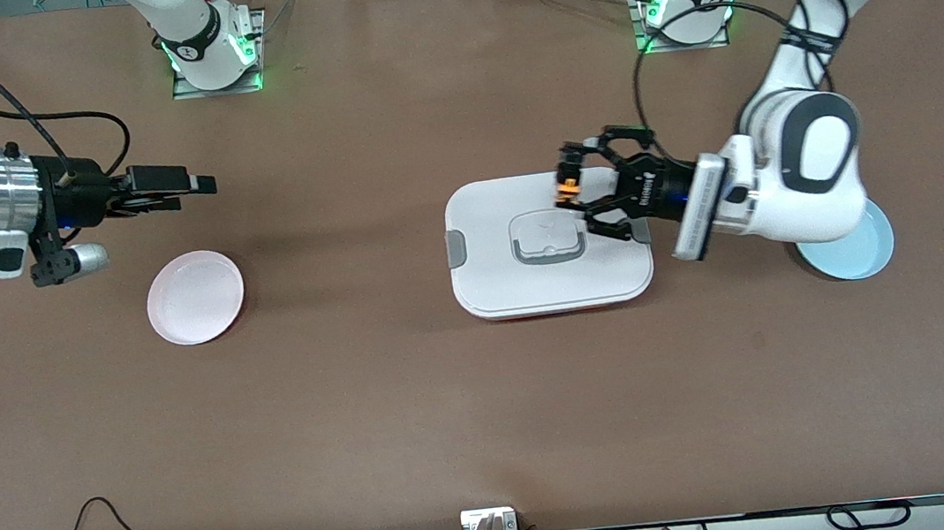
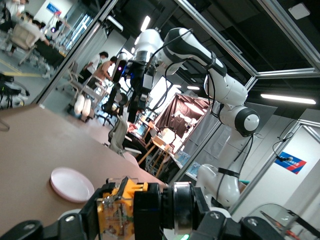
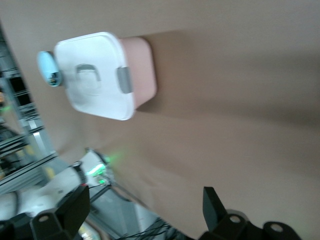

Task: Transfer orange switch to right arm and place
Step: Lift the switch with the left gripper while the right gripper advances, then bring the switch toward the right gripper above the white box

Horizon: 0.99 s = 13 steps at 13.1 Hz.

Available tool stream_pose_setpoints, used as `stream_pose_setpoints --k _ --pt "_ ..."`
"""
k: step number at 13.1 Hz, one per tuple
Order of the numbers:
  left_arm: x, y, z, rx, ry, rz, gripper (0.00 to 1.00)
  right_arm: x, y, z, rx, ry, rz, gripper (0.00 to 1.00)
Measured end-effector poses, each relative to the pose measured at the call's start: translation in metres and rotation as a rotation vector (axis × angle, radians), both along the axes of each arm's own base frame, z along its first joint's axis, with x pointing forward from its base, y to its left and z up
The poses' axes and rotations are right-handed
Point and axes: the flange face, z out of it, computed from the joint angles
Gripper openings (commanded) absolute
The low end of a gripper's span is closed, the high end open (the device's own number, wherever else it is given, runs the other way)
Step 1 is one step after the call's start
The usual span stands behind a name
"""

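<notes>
Left pincer: clamped on orange switch, long axis upright, over white lidded box | Right pincer: jaws spread, empty, waiting above worktop

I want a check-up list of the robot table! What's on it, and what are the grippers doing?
Surface: brown table, bare between the items.
Job's things: orange switch held above the white lidded box.
Clutter: pink plate; blue plate partly under the left arm.
Grippers: left gripper shut on the switch over the box; right gripper open, waiting above the table near the pink plate.
Cables: black loop at the table's near edge.
Surroundings: people at desks.
</notes>
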Motion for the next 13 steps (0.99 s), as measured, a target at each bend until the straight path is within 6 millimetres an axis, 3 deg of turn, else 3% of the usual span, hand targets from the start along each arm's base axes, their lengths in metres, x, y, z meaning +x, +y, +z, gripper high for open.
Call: stream_pose_setpoints --k 6,10,13 --pt "-0.020 -0.078 -0.006 0.029 -0.057 0.096 0.35 0.012 0.033 -0.039 0.353 0.178 -0.130 1.00" --pt "-0.020 -0.088 0.002 0.020 -0.070 0.111 0.35 0.011 0.042 -0.073 0.485 0.279 -0.242 1.00" --pt "-0.020 -0.088 0.002 0.020 -0.070 0.110 0.35 0.009 0.066 -0.093 0.556 0.324 -0.301 1.00"
